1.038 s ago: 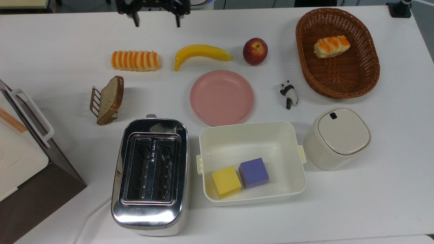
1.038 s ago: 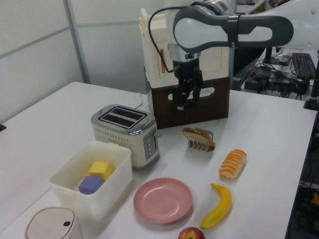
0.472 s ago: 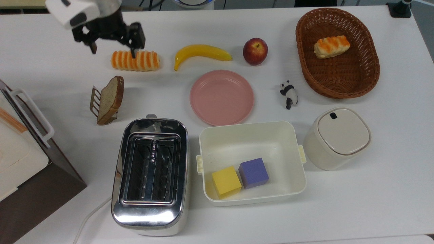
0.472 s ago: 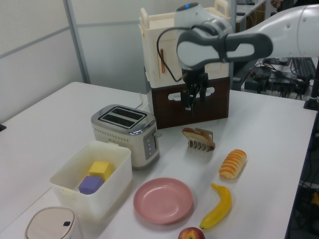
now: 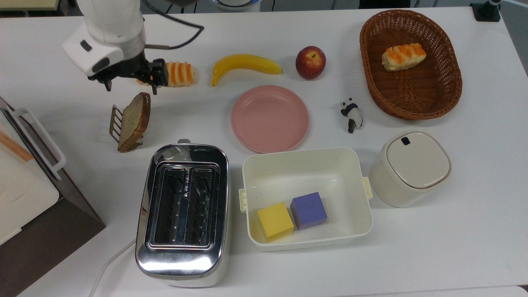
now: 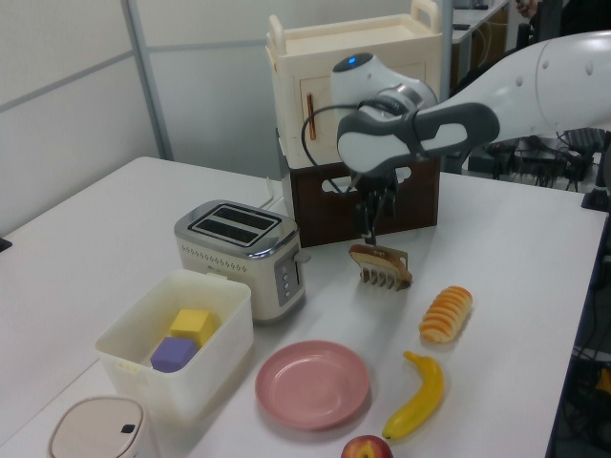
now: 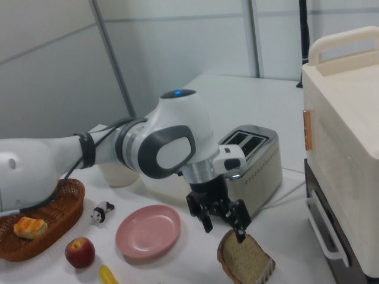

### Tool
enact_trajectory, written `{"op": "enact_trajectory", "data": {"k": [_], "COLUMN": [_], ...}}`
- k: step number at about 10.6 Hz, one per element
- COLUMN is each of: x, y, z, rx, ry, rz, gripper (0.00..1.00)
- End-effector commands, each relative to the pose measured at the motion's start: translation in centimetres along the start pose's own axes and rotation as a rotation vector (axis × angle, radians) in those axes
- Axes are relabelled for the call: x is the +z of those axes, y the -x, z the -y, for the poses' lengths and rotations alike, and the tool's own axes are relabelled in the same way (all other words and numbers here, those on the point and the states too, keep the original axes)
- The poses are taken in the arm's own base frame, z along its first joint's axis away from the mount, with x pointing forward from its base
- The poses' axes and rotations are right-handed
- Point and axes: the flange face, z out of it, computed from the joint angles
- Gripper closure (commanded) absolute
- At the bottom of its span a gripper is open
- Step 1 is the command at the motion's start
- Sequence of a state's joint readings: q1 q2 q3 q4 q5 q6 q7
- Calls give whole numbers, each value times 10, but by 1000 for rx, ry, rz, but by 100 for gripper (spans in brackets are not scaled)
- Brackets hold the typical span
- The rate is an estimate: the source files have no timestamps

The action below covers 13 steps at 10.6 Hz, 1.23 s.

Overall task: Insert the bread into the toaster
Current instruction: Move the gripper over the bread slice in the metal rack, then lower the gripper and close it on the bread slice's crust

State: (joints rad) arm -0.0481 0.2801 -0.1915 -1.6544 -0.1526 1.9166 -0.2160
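The jaws stand released, the two dark fingers spread apart with nothing between them, and the gripper (image 5: 131,86) hangs just above the bread (image 5: 134,120), at about 12 o'clock of it in the top view. In the right view the gripper (image 7: 223,228) has one fingertip close over the slice's rounded top; whether it touches I cannot tell.

The bread stands on edge, leaning in a small beige slotted rack (image 5: 116,122) on the white tabletop (image 5: 453,247). In the top view its long axis runs from about 1 o'clock, where the rounded crust top points, down to 7 o'clock. The toaster (image 5: 183,214) sits at about 5 o'clock of the bread, near but apart from it, slots facing up and empty, long axis running 12 to 6 o'clock.

The arm reaches in from the top view's upper edge, its white wrist housing pointing the fingers down at the tabletop. In the left view the gripper (image 6: 370,220) hangs straight down over the bread (image 6: 379,258).

The wrist hides part of the striped roll (image 5: 179,74), at 1 o'clock of the bread. The toaster's white cord (image 5: 108,264) is cut off at the top view's lower edge.
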Motion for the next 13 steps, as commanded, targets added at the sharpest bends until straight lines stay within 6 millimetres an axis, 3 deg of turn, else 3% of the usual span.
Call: {"op": "enact_trajectory", "data": {"k": [1,4,6,9,10,13], "x": [18,36,40,32,26,-16], "y": [-6,-13,-19,-16,-14,-4], "z": [20,30,31,13,11,-1], "rx": [-59,-64,-74,-150,-167,-142], "ry": [31,34,54,71,70,74], "rz": [13,33,8,0,-7,-67], "gripper": [1,6,24,82,91,92]}}
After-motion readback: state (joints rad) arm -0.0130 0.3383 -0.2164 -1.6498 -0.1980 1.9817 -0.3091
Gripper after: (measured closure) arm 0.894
